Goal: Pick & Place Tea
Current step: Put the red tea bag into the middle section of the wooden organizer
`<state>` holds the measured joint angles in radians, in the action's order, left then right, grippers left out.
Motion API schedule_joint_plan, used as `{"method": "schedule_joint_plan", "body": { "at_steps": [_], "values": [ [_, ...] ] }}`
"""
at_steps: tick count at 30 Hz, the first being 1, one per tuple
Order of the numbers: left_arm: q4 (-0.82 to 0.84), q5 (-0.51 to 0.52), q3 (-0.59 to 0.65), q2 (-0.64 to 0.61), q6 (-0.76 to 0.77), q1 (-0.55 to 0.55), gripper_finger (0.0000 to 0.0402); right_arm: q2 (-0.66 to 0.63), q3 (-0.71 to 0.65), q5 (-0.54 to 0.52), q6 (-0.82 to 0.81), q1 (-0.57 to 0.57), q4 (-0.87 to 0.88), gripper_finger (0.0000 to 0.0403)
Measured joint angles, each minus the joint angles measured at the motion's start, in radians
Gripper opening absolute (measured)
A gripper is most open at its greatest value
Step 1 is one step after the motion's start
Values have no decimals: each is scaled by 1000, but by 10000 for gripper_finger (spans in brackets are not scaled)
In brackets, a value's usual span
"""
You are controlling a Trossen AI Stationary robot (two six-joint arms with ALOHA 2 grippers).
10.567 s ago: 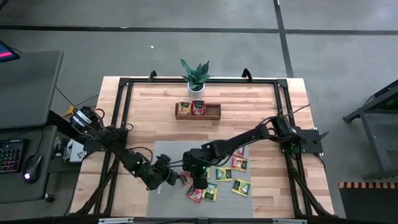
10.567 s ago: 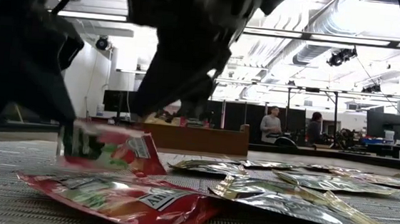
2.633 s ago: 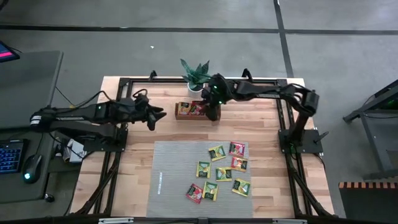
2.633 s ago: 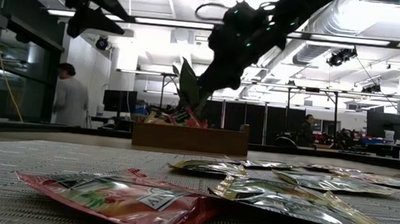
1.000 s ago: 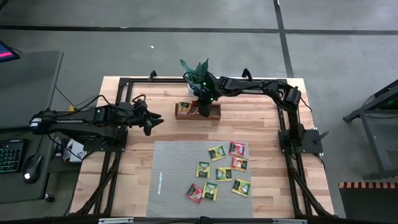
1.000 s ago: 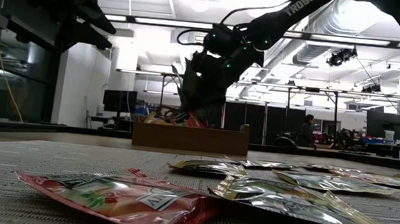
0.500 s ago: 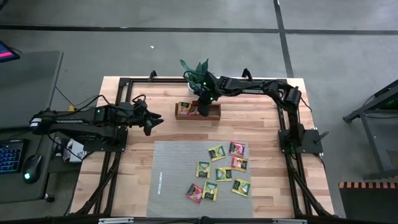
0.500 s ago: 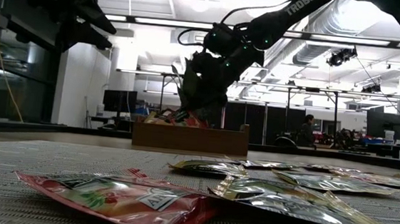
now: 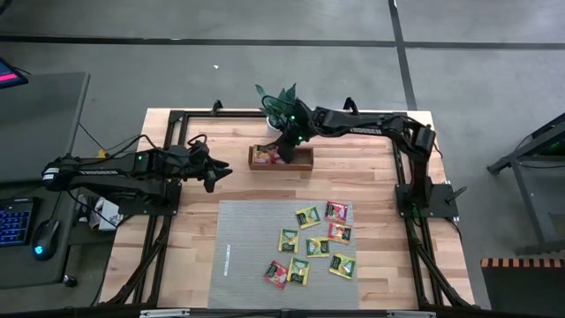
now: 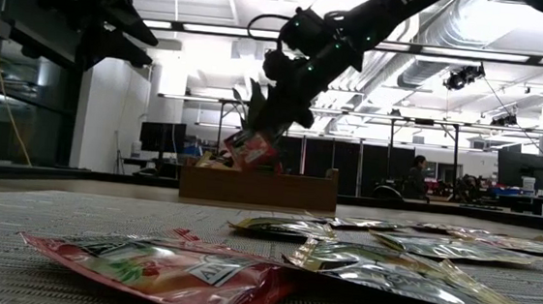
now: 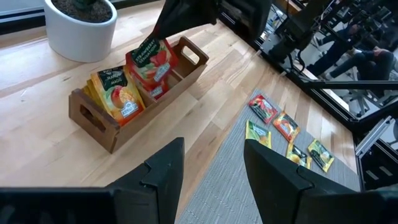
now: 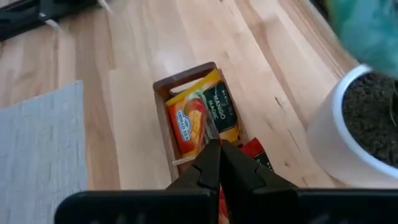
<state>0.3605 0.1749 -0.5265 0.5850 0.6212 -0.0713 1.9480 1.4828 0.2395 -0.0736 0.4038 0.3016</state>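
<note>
A red tea sachet [image 11: 149, 59] hangs over the brown wooden tray [image 11: 99, 121], with my right gripper [image 10: 252, 133] shut on it at the table's far middle [image 9: 284, 148]. Yellow-orange tea sachets [image 11: 117, 93] stand on edge in the tray's end compartment, and another red one [image 11: 157, 92] shows in the middle compartment. Several more tea sachets [image 9: 316, 243] lie flat on the grey mat [image 9: 247, 256]. My left gripper [image 11: 211, 165] stands open in the air at the table's left [image 9: 214, 170], holding nothing. My right gripper pinches the red sachet's upper edge [image 11: 154, 42] between its two shut fingers. The fingers slant down onto it from above. The sachet hangs tilted below them [image 10: 250, 150], its lower edge about level with the tray's rim, over the middle compartment.
A white pot with a green plant [image 9: 278, 104] stands just beyond the tray at the far edge. A black frame [image 9: 177, 119] runs around the table. Bare wood lies between the tray and the mat [image 9: 282, 185].
My right gripper has shut on the red sachet in the tray and gone up, rolling a little. The sachet has risen out of the middle compartment and now hangs above the tray.
</note>
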Motion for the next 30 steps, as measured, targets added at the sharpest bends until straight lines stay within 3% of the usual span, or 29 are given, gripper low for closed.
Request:
{"method": "schedule_joint_plan", "body": {
  "at_steps": [9,17,30],
  "values": [
    [0,3,0,0,-3,0,165,0,-61,-132,-102,-39,-33,0],
    [0,-2,0,0,-6,0,165,0,-126,-141,-183,-39,-126,0],
    [-9,-8,0,0,-6,0,165,-5,-126,-247,-294,-45,-88,0]
  ]
}}
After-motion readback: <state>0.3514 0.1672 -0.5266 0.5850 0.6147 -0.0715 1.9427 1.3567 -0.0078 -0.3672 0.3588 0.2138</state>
